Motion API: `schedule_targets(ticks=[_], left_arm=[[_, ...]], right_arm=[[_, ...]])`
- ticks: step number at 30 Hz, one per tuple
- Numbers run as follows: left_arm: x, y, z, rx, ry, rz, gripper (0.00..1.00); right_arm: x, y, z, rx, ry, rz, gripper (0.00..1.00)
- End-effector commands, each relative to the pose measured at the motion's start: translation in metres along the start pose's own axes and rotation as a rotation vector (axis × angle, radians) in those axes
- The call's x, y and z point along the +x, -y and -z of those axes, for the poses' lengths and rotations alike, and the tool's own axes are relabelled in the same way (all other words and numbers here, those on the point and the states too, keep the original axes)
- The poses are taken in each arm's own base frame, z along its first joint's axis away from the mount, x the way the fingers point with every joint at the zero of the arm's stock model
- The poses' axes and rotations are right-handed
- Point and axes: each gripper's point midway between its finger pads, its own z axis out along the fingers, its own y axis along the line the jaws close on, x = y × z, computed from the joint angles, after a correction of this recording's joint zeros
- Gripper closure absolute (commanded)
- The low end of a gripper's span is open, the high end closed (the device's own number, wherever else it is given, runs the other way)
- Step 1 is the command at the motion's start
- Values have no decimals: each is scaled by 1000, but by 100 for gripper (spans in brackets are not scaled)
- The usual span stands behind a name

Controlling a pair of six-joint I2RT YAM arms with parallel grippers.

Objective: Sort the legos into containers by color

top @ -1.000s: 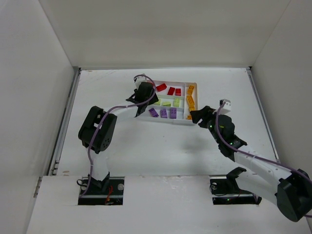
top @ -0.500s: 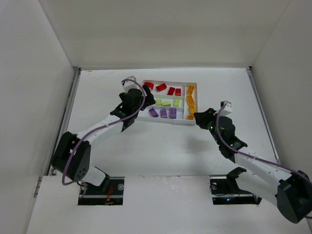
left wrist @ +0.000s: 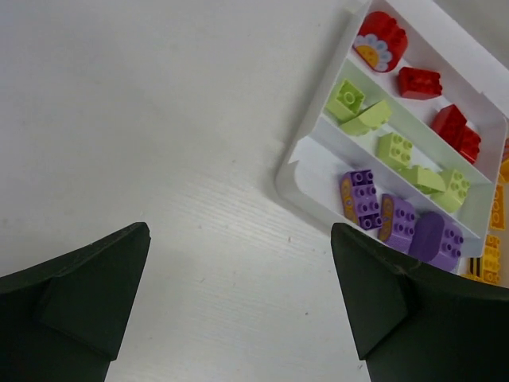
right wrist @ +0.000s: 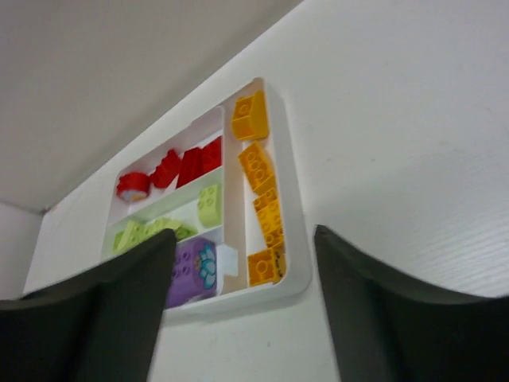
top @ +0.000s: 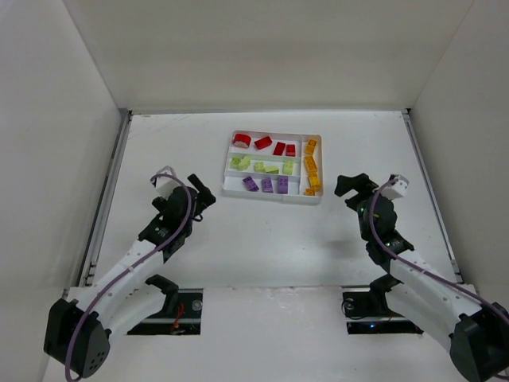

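The left hand [top: 199, 195] hangs near the tray's [top: 270, 198] left side, spread wide and empty. The legos [top: 279, 148] lie in the tray: red bricks [top: 263, 143] in the far slot, lime bricks [top: 258, 166] in the middle, purple bricks [top: 267, 185] in the near slot, orange-yellow bricks [top: 311, 167] crosswise at the right end. The right hand [top: 350, 185], near the tray's right side, is parted and holds nothing. The risk, as I judge it: an arm swinging low clips the rim, sliding the tray on the surface [top: 262, 239] and jolting bricks over the dividers.

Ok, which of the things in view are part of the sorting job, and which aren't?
Job: white tray, red bricks, lime bricks, purple bricks, orange bricks, left gripper, right gripper, both open and empty.
Not the job: table, purple cables, enclosure walls.
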Motion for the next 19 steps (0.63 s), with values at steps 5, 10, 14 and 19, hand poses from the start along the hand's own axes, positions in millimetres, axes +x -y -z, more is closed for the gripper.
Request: schedule_targets(ticks=[5, 10, 14, 19], left_arm=[[24, -43, 24, -147, -127, -3, 0], [33, -50, 29, -186, -187, -40, 0], [43, -48, 27, -165, -216, -45, 0], [51, -44, 26, -132, -225, -72, 0]], right_arm=[[-6, 39, -7, 174, 64, 17, 0], [-11, 45, -5, 236, 32, 44, 0], [-11, 38, 2, 195, -1, 64, 0], [-4, 16, 8, 84, -67, 94, 0]])
